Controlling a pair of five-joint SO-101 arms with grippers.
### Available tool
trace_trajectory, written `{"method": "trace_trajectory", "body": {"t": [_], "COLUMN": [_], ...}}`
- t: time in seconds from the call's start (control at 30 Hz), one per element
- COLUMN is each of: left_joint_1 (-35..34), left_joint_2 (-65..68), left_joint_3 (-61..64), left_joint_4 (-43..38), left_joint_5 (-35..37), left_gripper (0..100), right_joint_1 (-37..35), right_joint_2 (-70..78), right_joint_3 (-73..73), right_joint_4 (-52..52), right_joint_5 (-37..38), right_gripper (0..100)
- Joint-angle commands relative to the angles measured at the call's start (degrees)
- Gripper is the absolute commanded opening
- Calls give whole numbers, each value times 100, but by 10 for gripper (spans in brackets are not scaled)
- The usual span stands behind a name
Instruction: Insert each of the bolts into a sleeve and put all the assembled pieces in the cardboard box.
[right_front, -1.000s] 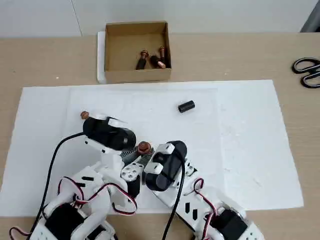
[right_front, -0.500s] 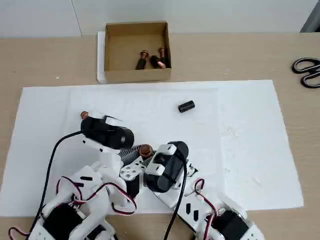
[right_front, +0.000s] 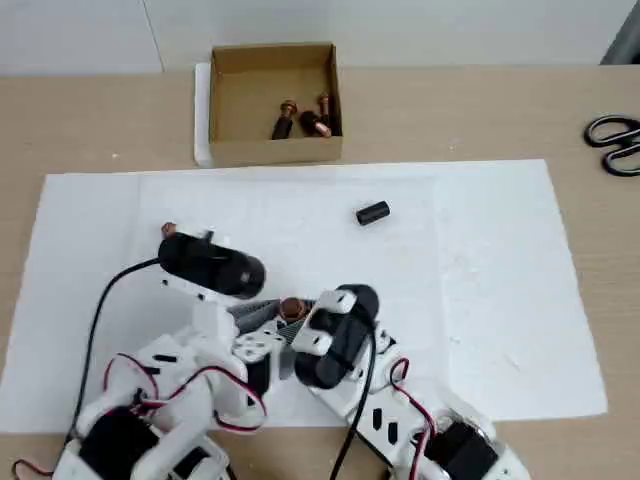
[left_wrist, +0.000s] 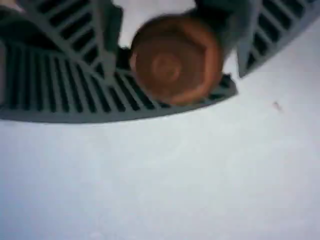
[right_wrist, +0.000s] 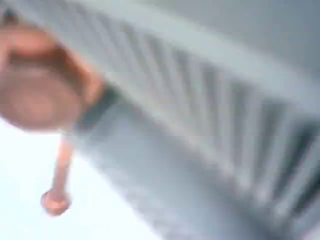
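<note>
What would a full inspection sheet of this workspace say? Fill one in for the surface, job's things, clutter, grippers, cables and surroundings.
Surface: wooden table under a flat white paper sheet.
Job's things: cardboard box holding assembled pieces; loose sleeve and loose bolt on the sheet; second bolt between the grippers.
Clutter: scissors at the table's right edge.
Grippers: left gripper and right gripper meet at the second bolt; grip unclear.
Cables: black cable, red and white wires on the arms.
Surroundings: pale wall.
</note>
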Motion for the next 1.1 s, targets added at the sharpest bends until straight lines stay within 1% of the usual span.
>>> {"method": "trace_trajectory", "body": {"t": [0.0, 0.1, 0.43, 0.53, 0.6, 0.73, 0.8, 0.97, 1.07], "left_joint_1": [-316, -457, -466, -501, -747, -1407, -1653, -1978, -2374], "left_joint_2": [-26, -26, -26, -26, -26, -26, -26, 9, 369], "left_joint_3": [-136, -171, -998, -1226, -1341, -1376, -1358, -1305, -1323], "left_joint_4": [26, 9, 18, 18, 9, -18, -18, 97, 229], "left_joint_5": [-255, -360, -316, -325, -343, -352, -343, -316, -308], "left_gripper": [212, 214, 212, 177, 137, 48, 5, 6, 6], "right_joint_1": [-4, -4, -4, -4, 22, 470, 778, 1473, 1938], "right_joint_2": [-57, -57, -57, -57, -57, -48, -40, 154, 505], "right_joint_3": [-193, -193, -62, -44, -44, -62, -79, -149, -536], "right_joint_4": [-189, -189, -171, -189, -180, -154, -145, 330, 690], "right_joint_5": [44, 44, 44, 44, 44, -9, -229, -325, -730], "right_gripper": [4, 4, 4, 4, 4, 4, 4, 4, 4]}}
